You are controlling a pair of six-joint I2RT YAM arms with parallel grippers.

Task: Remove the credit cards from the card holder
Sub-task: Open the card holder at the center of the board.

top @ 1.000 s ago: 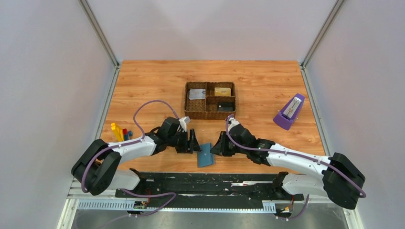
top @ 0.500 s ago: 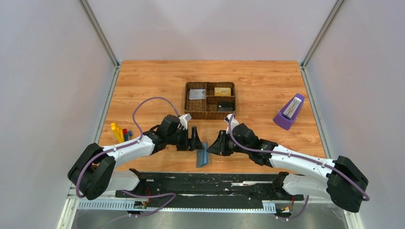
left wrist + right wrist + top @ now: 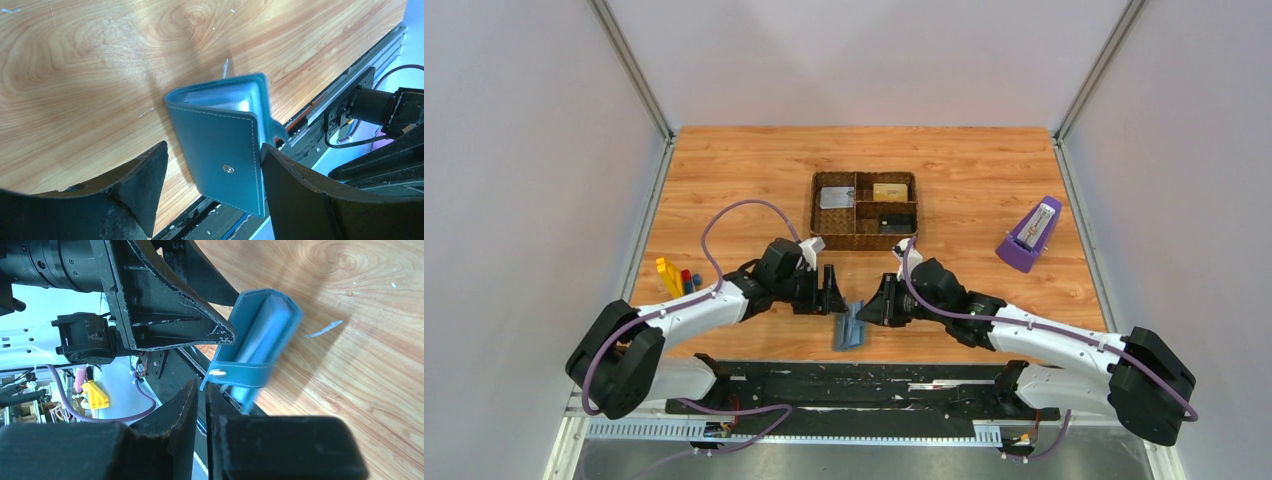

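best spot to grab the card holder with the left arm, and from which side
Probably the flat outer cover bearing the snap stud, approached from the left. The card holder stands on edge, slightly open, so that cover is free, and it sits between the open left fingers.

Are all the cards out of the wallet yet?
Done: a gold card and a grey card lie in the woven tray. In hand: right fingers seem to pinch the card holder; left fingers open around it. Left: emptying its pockets; contents hidden.
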